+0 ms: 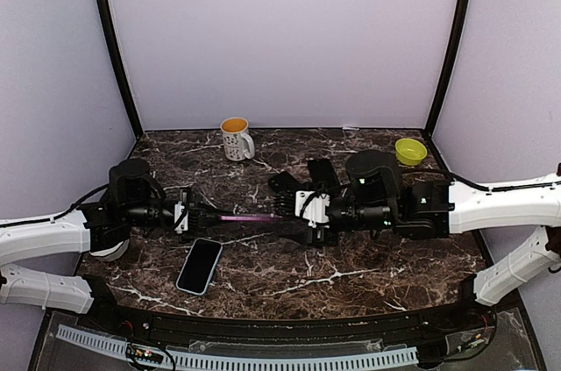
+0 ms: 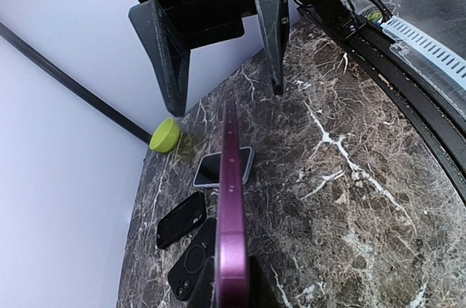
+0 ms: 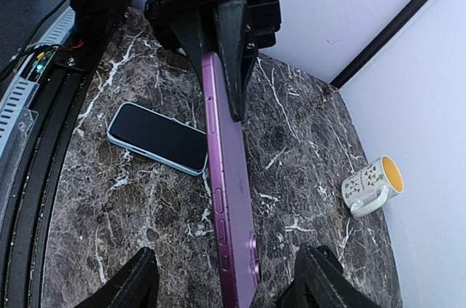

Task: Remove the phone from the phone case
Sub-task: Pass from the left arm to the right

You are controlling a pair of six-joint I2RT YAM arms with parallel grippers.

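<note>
The left gripper [image 1: 209, 216] is clamped on one end of the purple phone [image 1: 250, 217], holding it edge-up above the table's middle. The right gripper [image 1: 280, 210], jaws spread wide, straddles the free end, apparently ready to grip it.

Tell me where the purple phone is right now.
Top view, centre: the purple phone hangs on edge in the left gripper, its far end between the open fingers of the right gripper.

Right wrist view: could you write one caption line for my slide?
Left gripper clamps a purple phone on edge above the marble table, where a light-blue phone lies flat.
</note>
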